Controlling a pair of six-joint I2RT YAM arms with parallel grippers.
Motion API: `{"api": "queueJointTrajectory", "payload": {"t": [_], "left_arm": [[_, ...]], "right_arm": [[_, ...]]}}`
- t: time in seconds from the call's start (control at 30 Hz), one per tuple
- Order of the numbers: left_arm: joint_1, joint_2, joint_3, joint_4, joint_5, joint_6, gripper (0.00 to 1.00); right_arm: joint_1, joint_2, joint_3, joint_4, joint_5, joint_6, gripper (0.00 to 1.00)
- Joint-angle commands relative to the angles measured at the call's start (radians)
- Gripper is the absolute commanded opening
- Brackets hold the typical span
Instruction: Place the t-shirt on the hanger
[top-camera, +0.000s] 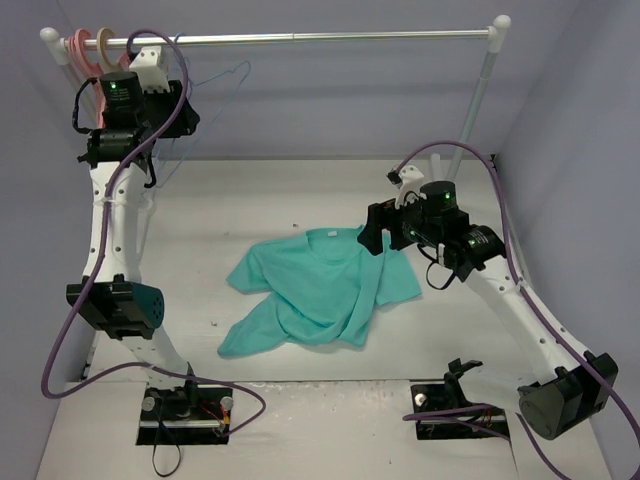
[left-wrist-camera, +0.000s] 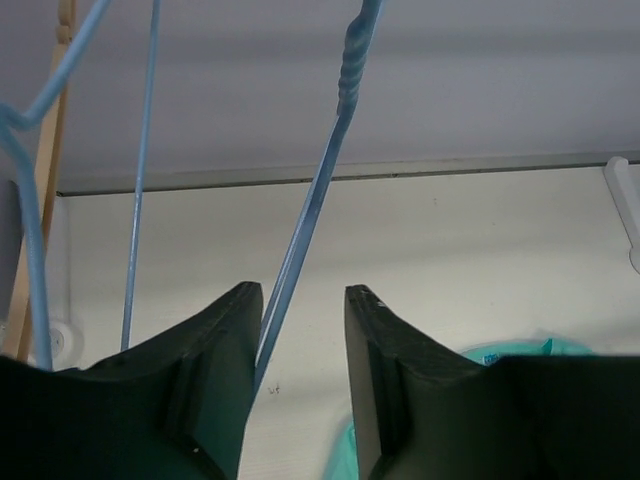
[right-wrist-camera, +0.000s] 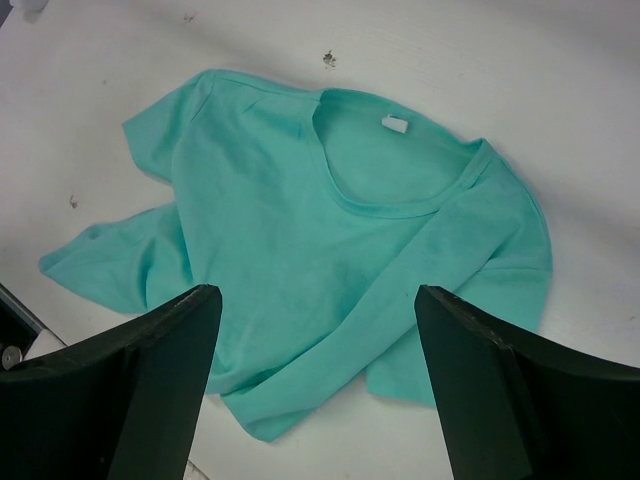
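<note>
Teal and pale blue on white
Plain teal-green t-shirt (top-camera: 315, 290), no print, white neck label (right-wrist-camera: 396, 124); light-blue wire hanger (left-wrist-camera: 318, 190); white worktop (top-camera: 300, 190).

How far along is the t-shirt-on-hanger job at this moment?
Nothing looks finished. In hand: the left hand is open around the wire of the hanger, up by the rail; the right hand is open above the t-shirt. To do: the t-shirt lies crumpled on the table, off the hanger.

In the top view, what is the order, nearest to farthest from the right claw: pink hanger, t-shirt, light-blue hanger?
1. t-shirt, beside the right claw.
2. light-blue hanger, at the rail, left side.
3. pink hanger, rail's left end.
</note>
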Motion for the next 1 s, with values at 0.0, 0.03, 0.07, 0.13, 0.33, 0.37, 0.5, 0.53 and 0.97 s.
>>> {"api": "queueJointTrajectory", "payload": {"t": [0.0, 0.03, 0.07, 0.13, 0.33, 0.37, 0.5, 0.53, 0.97], "left_arm": [[-0.013, -0.012, -0.003, 0.085, 0.009, 0.025, 0.36], [-0.015, -0.007, -0.003, 0.087, 0.012, 0.025, 0.33], [-0.015, -0.006, -0.005, 0.087, 0.019, 0.025, 0.29], [-0.021, -0.004, -0.009, 0.099, 0.023, 0.026, 0.25], [-0.033, 0.000, 0.003, 0.131, 0.042, 0.042, 0.13], [-0.035, 0.000, 0.009, 0.134, 0.042, 0.051, 0.11], [-0.093, -0.004, 0.029, 0.159, 0.031, 0.103, 0.00], [-0.098, -0.003, 0.044, 0.159, 0.031, 0.118, 0.00], [-0.113, -0.072, 0.084, 0.176, 0.055, 0.096, 0.00]], "right_arm": [[0.001, 0.009, 0.016, 0.077, -0.025, -0.018, 0.81], [0.002, 0.012, 0.017, 0.077, -0.025, -0.020, 0.81], [0.002, 0.013, 0.020, 0.078, -0.027, -0.018, 0.81], [0.002, 0.015, 0.020, 0.077, -0.025, -0.018, 0.81], [0.001, 0.016, 0.023, 0.074, -0.021, -0.015, 0.81], [0.002, 0.015, 0.023, 0.072, -0.018, -0.015, 0.81], [0.002, 0.015, 0.019, 0.071, -0.013, -0.018, 0.81], [0.002, 0.015, 0.019, 0.069, -0.015, -0.020, 0.81], [0.002, 0.013, 0.027, 0.065, -0.010, -0.033, 0.81]]}}
